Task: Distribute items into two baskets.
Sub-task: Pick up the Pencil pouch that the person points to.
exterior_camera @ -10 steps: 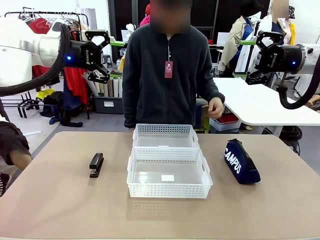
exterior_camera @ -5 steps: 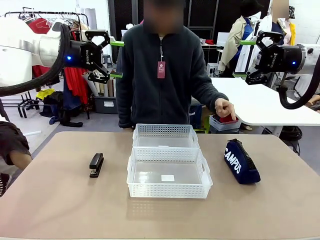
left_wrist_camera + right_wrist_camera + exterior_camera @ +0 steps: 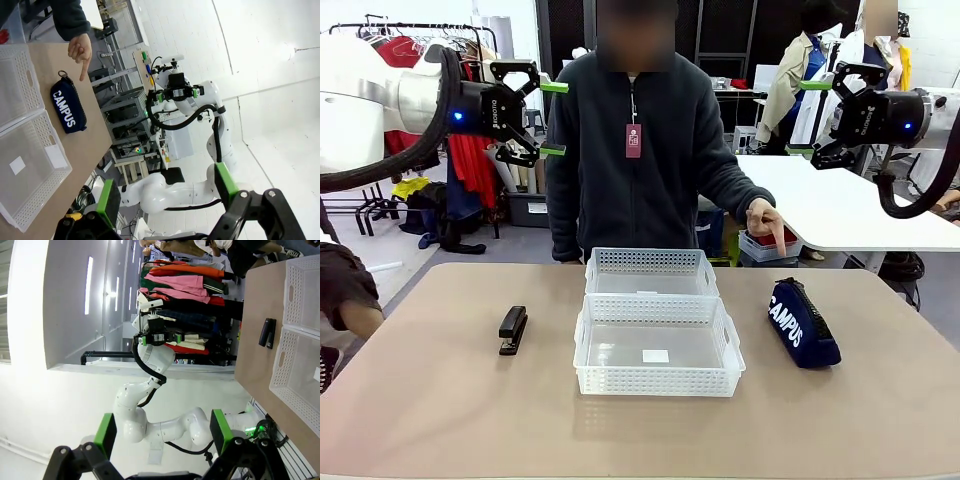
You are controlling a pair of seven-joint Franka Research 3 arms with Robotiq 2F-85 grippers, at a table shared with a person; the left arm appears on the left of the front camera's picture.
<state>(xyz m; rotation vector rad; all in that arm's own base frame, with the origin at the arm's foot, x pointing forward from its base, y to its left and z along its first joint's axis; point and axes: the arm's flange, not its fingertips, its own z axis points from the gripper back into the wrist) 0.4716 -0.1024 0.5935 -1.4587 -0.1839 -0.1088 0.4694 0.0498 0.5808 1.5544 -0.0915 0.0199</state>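
A small black stapler [image 3: 512, 329] [image 3: 268, 333] lies on the tan table, left of the two white lattice baskets. The near basket [image 3: 658, 381] [image 3: 30, 200] and the far basket [image 3: 650, 262] [image 3: 22, 95] touch end to end, and both hold nothing. A navy "CAMPUS" pouch [image 3: 802, 321] [image 3: 68, 108] lies to their right. My left gripper [image 3: 555, 119] [image 3: 167, 192] hangs open, high above the table's left side. High at the right, my right gripper [image 3: 802, 118] [image 3: 162, 432] is open too. Neither holds anything.
A person in a dark fleece stands at the far edge. The person's hand [image 3: 765, 218] [image 3: 80, 50] points a finger down at the pouch. A white side table [image 3: 840, 205] stands at the back right, and clothes racks [image 3: 420, 40] at the back left.
The person has stepped a little to the left and brought the hand out and down, its finger now pointing at the pouch. Both arms stay still.
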